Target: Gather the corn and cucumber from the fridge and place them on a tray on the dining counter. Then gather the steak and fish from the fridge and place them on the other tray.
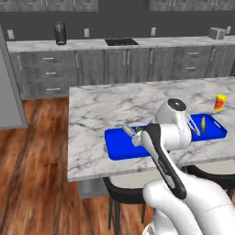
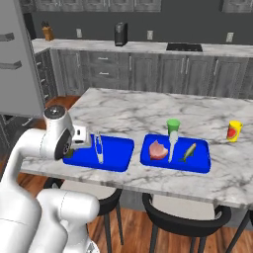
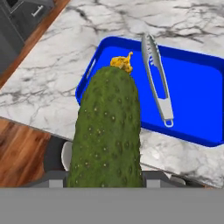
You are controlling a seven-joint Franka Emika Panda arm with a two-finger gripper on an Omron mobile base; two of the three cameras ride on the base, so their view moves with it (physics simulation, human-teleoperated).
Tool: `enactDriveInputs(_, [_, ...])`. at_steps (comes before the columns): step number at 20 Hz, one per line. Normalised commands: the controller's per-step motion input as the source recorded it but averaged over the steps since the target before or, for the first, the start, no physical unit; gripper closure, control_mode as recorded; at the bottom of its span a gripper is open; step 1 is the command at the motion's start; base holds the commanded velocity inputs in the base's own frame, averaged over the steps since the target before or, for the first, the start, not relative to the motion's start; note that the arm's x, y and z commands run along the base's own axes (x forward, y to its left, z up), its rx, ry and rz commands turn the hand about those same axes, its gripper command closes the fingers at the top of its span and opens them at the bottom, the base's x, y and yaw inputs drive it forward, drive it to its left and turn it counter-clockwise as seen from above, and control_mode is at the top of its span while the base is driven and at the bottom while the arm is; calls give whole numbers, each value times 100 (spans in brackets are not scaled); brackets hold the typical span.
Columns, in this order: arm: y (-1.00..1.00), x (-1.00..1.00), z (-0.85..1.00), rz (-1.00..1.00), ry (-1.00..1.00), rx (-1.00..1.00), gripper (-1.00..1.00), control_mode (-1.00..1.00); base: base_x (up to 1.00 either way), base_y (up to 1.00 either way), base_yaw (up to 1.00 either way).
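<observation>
standing at the marble dining counter (image 2: 148, 111) in a grey kitchen, the gripper (image 3: 105, 181) grasps the cucumber (image 3: 107, 131), its long axis pointing at the blue tray (image 3: 192, 100).

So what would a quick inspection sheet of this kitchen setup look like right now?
Surface: dining counter, white veined marble, carrying two blue trays.
Job's things: cucumber held above the near tray; steak and fish lie in the other tray.
Clutter: tongs in the near tray; green cup and yellow cup on the counter.
Grippers: gripper shut on the cucumber.
Cables: nothing seen.
Surroundings: dark stools, wooden floor, grey cabinet run, fridge.
</observation>
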Motion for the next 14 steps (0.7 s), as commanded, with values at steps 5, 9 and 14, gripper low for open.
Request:
enactDriveInputs(5, [15,45,-27,0,13,-2,100,-100,0,0,0])
enactDriveInputs(9, [9,49,-30,0,12,-1,100,-100,0,0,0])
enactDriveInputs(14, [2,45,-26,0,12,0,100,-100,0,0,0])
